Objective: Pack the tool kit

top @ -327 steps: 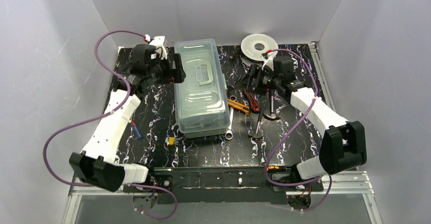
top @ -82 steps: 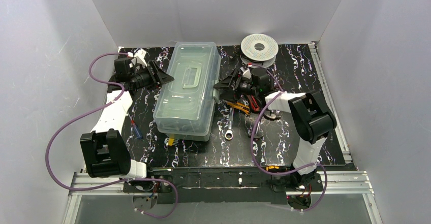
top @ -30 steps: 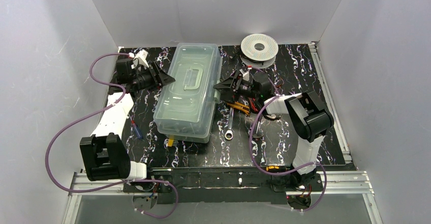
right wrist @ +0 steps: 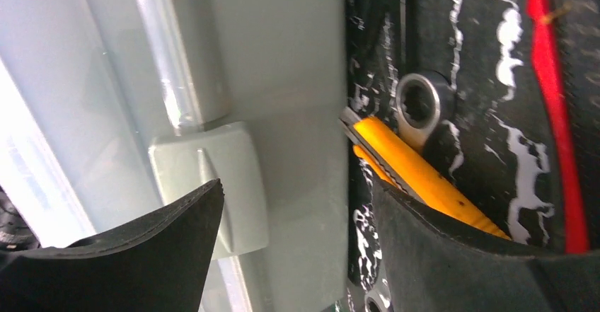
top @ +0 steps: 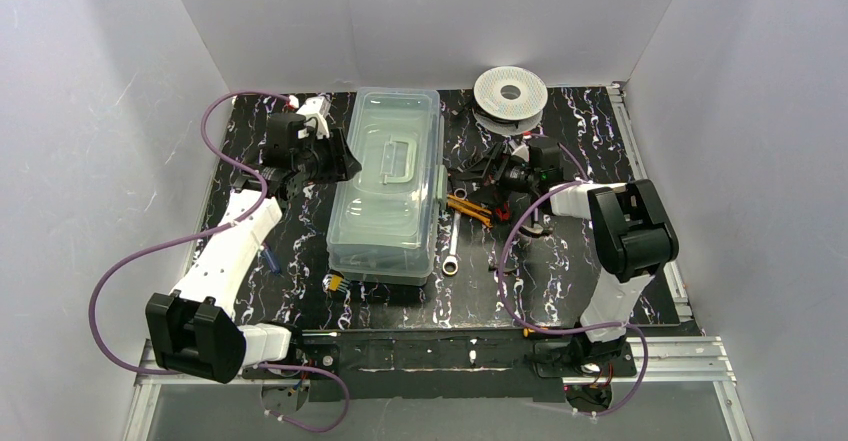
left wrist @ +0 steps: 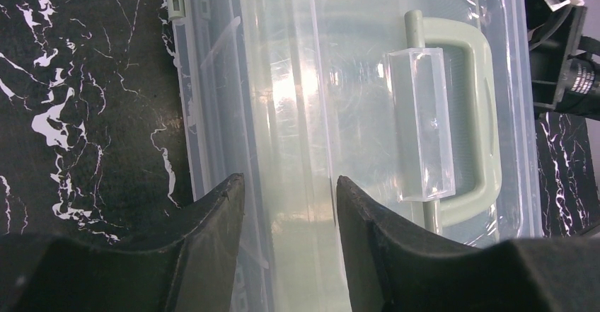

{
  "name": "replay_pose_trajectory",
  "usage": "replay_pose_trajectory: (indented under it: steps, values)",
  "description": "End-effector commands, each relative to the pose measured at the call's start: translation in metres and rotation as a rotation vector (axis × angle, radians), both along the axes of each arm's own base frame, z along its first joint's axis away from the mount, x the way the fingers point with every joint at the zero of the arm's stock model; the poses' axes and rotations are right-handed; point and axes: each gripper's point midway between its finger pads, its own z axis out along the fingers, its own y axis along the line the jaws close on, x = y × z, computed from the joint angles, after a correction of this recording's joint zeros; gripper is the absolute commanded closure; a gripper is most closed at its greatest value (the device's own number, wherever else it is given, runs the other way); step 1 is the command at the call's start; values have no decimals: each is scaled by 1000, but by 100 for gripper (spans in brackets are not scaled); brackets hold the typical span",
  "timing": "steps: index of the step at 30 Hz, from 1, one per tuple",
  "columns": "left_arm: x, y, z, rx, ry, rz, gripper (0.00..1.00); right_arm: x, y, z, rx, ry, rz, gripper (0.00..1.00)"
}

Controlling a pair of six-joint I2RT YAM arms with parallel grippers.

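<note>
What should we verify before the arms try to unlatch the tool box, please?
1. Left gripper open: not ok, fingers closed on the tool box.
2. Right gripper open: ok.
3. Latch in the right wrist view: ok, off centre, nearer one finger.
4. Tool box open for packing: not ok, shut, handle lying flat.
5. Tools packed: not ok; yellow knife and wrench lie on the table.
6. Knife clear of the box wall: cannot tell.
</note>
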Motion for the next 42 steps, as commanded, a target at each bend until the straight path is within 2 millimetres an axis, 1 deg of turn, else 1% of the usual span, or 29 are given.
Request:
replay_pose_trajectory:
  steps: [1,2,3,4,5,6,8,9,11,13,16,18,20,22,25,28,30,31,33,36,40,42]
  values:
    - [-47,-7,-59,26,271,-93,61,-4,-6,-7,-58,4,-6,16]
    - [-47,-7,-59,26,271,-93,61,-4,-7,-10,-70,12,-10,19]
    - [-47,-6,-58,26,269,-91,61,-4,-7,-13,-80,19,-15,26]
    - [-47,-6,-57,25,267,-90,61,-4,-6,-15,-85,24,-18,37]
    - [-47,-5,-57,24,267,-89,61,-6,-3,-17,-89,30,-15,56]
    - [-47,-5,-57,22,267,-87,61,-7,2,-20,-91,36,-8,70]
    - [-46,-5,-56,15,268,-88,61,-9,14,-20,-78,40,9,91]
    - [-46,-5,-56,11,270,-91,61,-9,20,-21,-69,42,17,99]
    - [-46,-6,-57,1,277,-94,61,-9,29,-23,-60,52,32,99]
    - [-46,-7,-57,-3,281,-97,61,-8,36,-21,-53,48,44,99]
    - [-47,-7,-58,-6,283,-100,61,-10,51,-12,-30,33,75,99]
    - [-47,-7,-57,-7,284,-100,61,-14,60,1,-8,16,99,99]
    - [-47,-7,-57,-8,282,-101,61,-17,65,23,52,-28,113,99]
    - [-48,-7,-56,-9,280,-100,61,-21,65,45,99,-81,120,99]
    - [-49,-7,-56,-10,279,-102,61,-24,61,71,127,-147,115,99]
    - [-50,-8,-56,-12,280,-104,61,-27,63,89,175,-184,127,99]
    - [-50,-8,-56,-16,281,-105,61,-29,64,94,211,-194,138,99]
    - [-50,-8,-56,-17,281,-105,61,-30,65,93,218,-187,145,99]
    - [-50,-8,-56,-16,280,-105,61,-29,64,83,193,-146,136,99]
    - [-51,-7,-56,-9,279,-101,61,-26,48,52,92,-52,72,99]
    - [-52,-3,-55,6,274,-87,61,-21,7,15,-22,46,-45,99]
    - [-52,0,-55,16,271,-76,61,-16,-18,6,-86,58,-110,99]
